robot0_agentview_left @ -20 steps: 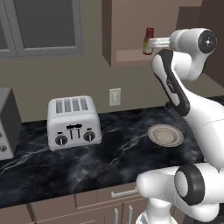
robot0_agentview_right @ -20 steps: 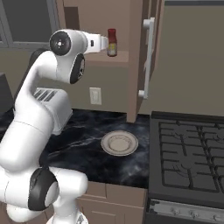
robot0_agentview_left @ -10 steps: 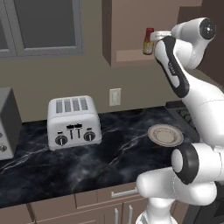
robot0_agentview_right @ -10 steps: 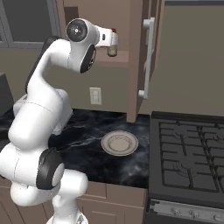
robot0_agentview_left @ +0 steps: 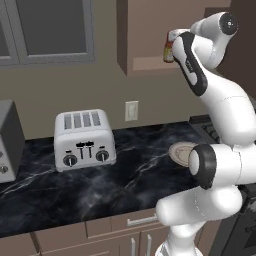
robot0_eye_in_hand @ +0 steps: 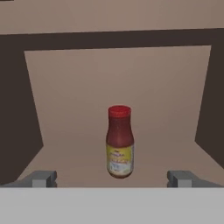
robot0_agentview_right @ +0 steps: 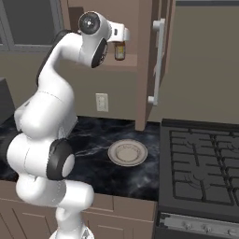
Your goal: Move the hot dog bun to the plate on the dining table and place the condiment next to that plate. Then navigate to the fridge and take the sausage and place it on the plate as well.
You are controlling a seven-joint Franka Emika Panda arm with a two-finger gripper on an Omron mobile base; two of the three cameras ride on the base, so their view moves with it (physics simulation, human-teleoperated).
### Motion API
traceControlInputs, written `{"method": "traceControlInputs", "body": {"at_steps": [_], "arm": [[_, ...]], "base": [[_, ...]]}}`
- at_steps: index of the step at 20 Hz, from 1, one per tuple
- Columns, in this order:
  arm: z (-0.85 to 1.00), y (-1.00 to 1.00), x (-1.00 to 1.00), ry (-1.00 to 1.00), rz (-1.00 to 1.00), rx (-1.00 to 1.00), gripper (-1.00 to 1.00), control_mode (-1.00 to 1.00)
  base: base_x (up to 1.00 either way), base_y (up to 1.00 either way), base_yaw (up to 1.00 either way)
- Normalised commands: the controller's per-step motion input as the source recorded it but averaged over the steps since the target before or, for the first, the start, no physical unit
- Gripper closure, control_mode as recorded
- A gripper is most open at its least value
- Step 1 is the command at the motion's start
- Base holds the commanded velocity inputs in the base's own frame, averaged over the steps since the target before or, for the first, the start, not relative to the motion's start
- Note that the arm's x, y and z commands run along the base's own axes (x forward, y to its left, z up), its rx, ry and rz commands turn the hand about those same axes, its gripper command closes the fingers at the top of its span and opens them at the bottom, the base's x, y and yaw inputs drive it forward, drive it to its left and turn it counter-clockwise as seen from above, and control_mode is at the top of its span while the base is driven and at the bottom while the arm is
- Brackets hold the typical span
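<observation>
1. The arm has swung up closer to the open cabinet [robot0_agentview_right: 140,60], so the gripper [robot0_eye_in_hand: 112,178] now faces the condiment bottle [robot0_eye_in_hand: 119,142] upright on the shelf, jaws spread wide, nothing held.
2. Looks like a grab is coming.
3. Below: toaster [robot0_agentview_left: 84,139], plate [robot0_agentview_right: 127,152], stove [robot0_agentview_right: 200,154]. The cabinet door [robot0_agentview_right: 156,60] hangs near.

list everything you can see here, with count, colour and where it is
condiment bottle: 1, red with red cap and yellow label, upright on the open cabinet shelf
plate: 1, grey, on the black counter left of the stove
toaster: 1, silver, on the counter by the wall
stove: 1, black, right of the counter
wall outlet: 1, white, above the counter
cabinet door: 1, brown, swung open
gripper: 1, grey fingertips, open, facing the bottle without touching it
</observation>
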Motion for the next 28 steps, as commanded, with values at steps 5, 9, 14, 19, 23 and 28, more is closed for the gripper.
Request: {"method": "traceControlInputs", "body": {"at_steps": [5, 9, 14, 19, 23, 28], "arm": [[-0.19, -0.20, 0.30, -0.02, 0.00, 0.00, -1.00, -1.00], [-0.24, -0.05, 0.30, 0.00, 0.00, -0.03, -1.00, -1.00], [-0.13, 0.00, 0.28, -0.01, 0.00, -0.01, -1.00, -1.00], [0.00, 0.00, 0.41, 0.00, 0.00, 0.00, -1.00, -1.00], [0.00, 0.00, 0.38, 0.00, 0.00, 0.00, -1.00, -1.00], [-0.01, 0.00, 0.29, 0.03, 0.00, 0.00, -1.00, -1.00]], "base": [[0.00, 0.00, 0.00], [0.00, 0.00, 0.00], [0.00, 0.00, 0.00], [0.00, 0.00, 0.00], [0.00, 0.00, 0.00], [0.00, 0.00, 0.00]]}}
